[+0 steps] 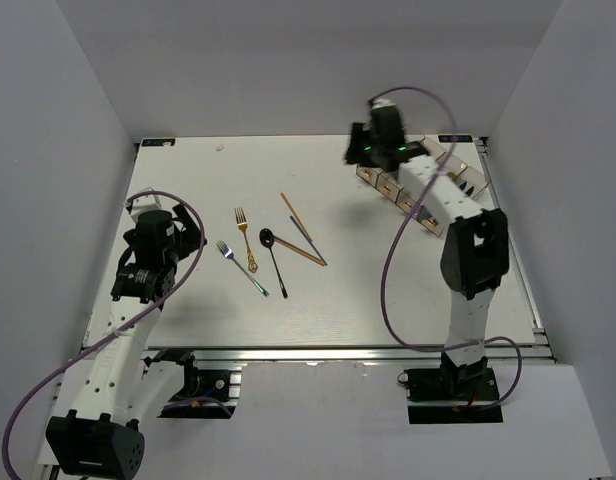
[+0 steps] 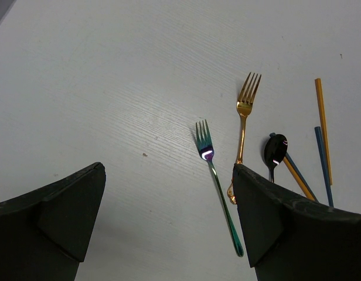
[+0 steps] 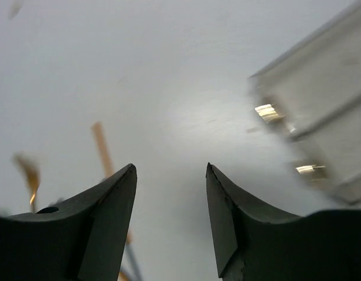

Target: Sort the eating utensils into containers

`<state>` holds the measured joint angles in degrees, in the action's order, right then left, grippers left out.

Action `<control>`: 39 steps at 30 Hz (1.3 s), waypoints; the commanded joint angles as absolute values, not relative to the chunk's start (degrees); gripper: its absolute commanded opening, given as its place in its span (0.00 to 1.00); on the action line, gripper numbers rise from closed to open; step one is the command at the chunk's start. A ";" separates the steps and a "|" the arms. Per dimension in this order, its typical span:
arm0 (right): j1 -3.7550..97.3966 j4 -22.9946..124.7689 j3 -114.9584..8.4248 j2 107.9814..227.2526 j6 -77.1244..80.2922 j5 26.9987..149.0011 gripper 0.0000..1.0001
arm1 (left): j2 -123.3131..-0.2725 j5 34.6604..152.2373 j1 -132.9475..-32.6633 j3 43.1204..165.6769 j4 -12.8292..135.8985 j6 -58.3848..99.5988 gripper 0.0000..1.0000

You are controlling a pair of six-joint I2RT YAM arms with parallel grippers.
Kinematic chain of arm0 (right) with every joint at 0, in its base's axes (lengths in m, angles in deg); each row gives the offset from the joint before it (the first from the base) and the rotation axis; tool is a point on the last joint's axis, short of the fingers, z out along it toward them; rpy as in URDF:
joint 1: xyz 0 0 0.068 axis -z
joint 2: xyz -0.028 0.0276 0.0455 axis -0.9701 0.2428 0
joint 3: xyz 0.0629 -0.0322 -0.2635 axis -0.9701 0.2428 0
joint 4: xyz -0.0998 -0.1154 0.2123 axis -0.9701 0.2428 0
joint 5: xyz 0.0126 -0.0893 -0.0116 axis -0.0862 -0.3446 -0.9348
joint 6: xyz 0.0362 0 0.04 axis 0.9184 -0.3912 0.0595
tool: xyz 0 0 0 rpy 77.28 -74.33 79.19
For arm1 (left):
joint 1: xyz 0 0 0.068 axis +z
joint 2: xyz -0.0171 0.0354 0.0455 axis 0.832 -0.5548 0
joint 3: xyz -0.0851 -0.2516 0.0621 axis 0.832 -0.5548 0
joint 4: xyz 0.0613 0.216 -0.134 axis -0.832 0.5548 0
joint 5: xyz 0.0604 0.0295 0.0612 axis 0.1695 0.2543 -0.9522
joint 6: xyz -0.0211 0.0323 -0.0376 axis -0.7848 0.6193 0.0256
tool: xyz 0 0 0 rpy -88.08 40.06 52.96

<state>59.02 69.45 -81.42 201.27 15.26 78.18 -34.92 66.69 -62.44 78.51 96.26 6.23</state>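
Farther fork (image 2: 245,111): finished in gold.
Nearer fork (image 2: 204,143): tinted teal, purple at the tines.
Spoon (image 2: 275,149): coated glossy black.
Chopsticks (image 2: 322,126): two coloured orange-gold, two dark blue.
Table (image 2: 110,88): white, faintly grained.

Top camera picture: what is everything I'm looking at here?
gold fork: one, gold, left of centre.
silver-teal fork: one, silver-teal, left of the gold one.
spoon: one, black, right of the forks.
chopsticks: four, two gold, two dark, right of the spoon.
containers: one row, smoky clear, far right, partly behind an arm.
table: one, white.
left claw: one, black, open, left side.
right claw: one, black, open, by the containers.
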 commanded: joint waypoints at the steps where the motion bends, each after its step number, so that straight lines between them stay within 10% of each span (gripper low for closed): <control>1: 43.46 73.15 -77.76 198.60 9.27 70.71 0.57 | -35.60 65.15 -62.55 79.16 96.77 6.08 0.98; 10: 21.91 77.53 -83.78 208.08 15.07 57.95 0.44 | -35.17 64.62 -62.55 79.08 96.95 5.82 0.98; 39: 17.85 80.44 -86.35 220.65 15.86 60.06 0.31 | -34.11 65.50 -62.55 79.07 96.69 6.08 0.98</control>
<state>17.80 79.15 -84.41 219.04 15.61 61.59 -35.27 65.29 -62.44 78.51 96.68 6.19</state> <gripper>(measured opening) 0.317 0.981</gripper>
